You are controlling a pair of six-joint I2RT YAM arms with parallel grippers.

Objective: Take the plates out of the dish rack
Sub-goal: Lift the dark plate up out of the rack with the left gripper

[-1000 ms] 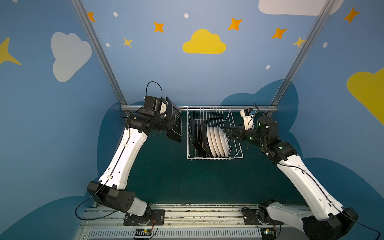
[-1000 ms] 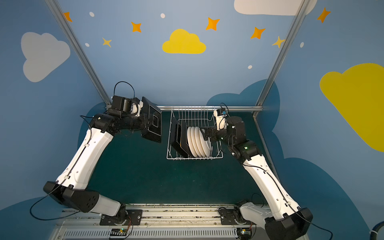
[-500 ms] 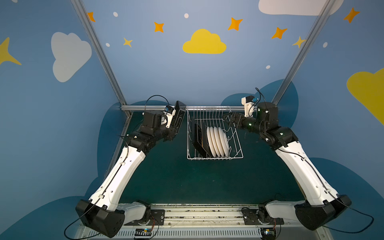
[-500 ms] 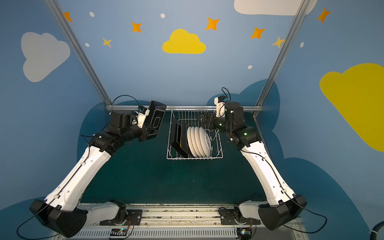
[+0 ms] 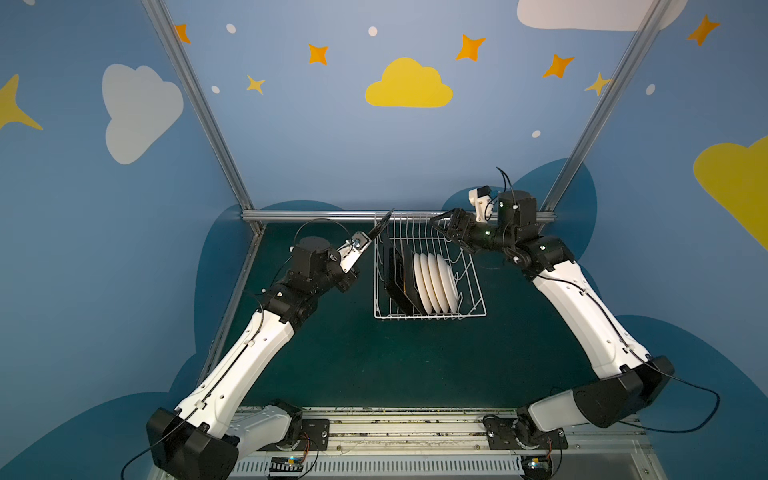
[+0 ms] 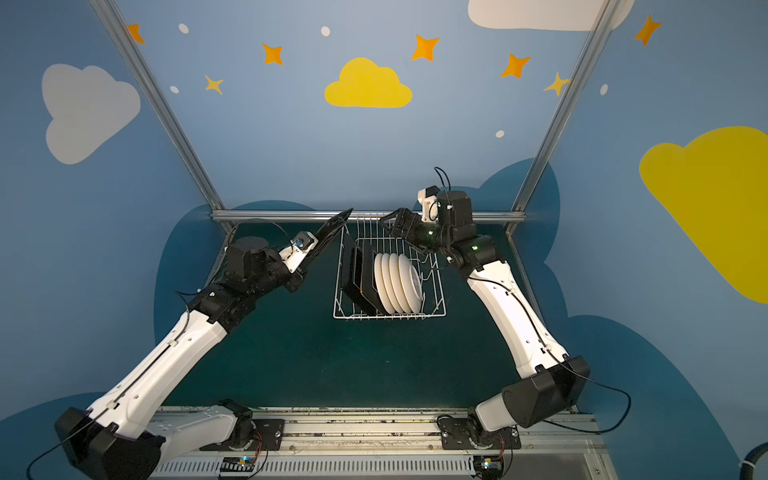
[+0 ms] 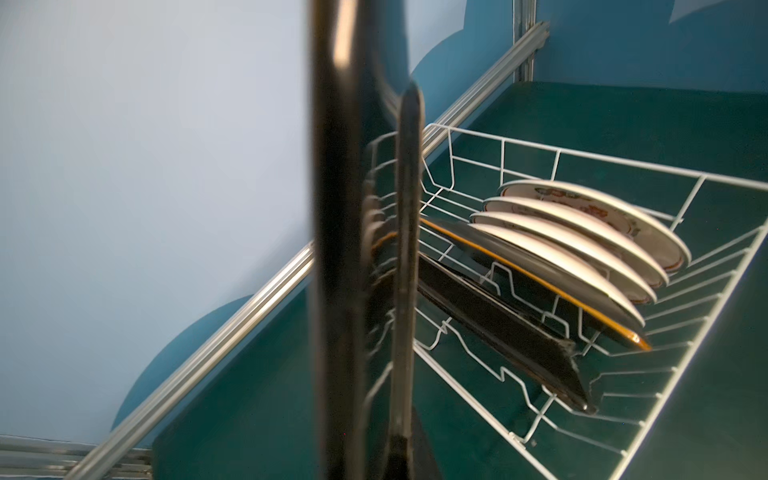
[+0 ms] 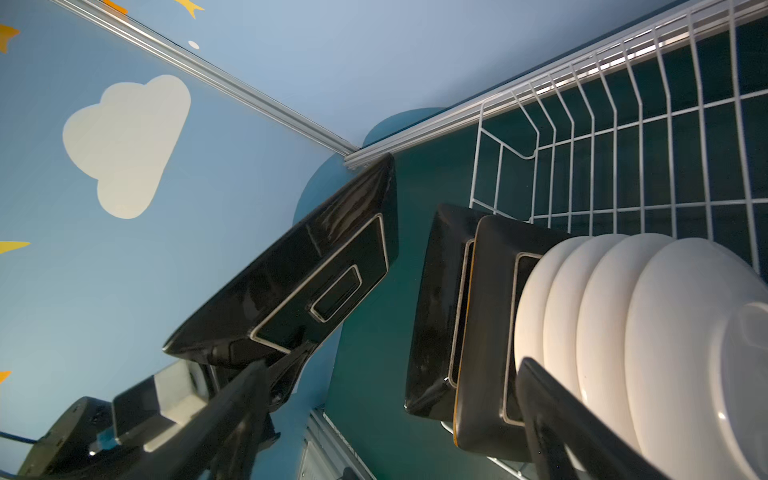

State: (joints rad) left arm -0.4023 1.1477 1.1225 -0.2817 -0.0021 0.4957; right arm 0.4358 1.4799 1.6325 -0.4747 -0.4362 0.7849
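Note:
The white wire dish rack (image 5: 471, 312) (image 6: 432, 316) stands at the back middle of the table. Two black square plates (image 5: 395, 274) (image 6: 356, 277) (image 8: 486, 332) and several round white plates (image 5: 436, 282) (image 6: 399, 286) (image 7: 582, 249) stand upright in it. My left gripper (image 5: 360, 246) (image 6: 308, 249) (image 7: 374, 166) is shut on a third black square plate (image 5: 383, 223) (image 6: 334, 226) (image 8: 299, 282), held tilted in the air by the rack's back left corner. My right gripper (image 5: 441, 224) (image 6: 390, 222) (image 8: 392, 370) hangs open over the rack's back right part, holding nothing.
A metal frame rail (image 5: 316, 215) runs along the back edge right behind the rack, and slanted posts (image 5: 199, 104) rise from both back corners. Dark green table (image 5: 353, 353) lies in front of the rack and between the arms.
The left arm carried the black plate right, toward the rack's back left corner, and turned it nearly edge-on. The right gripper rose away from the white plates and drew back, still open.

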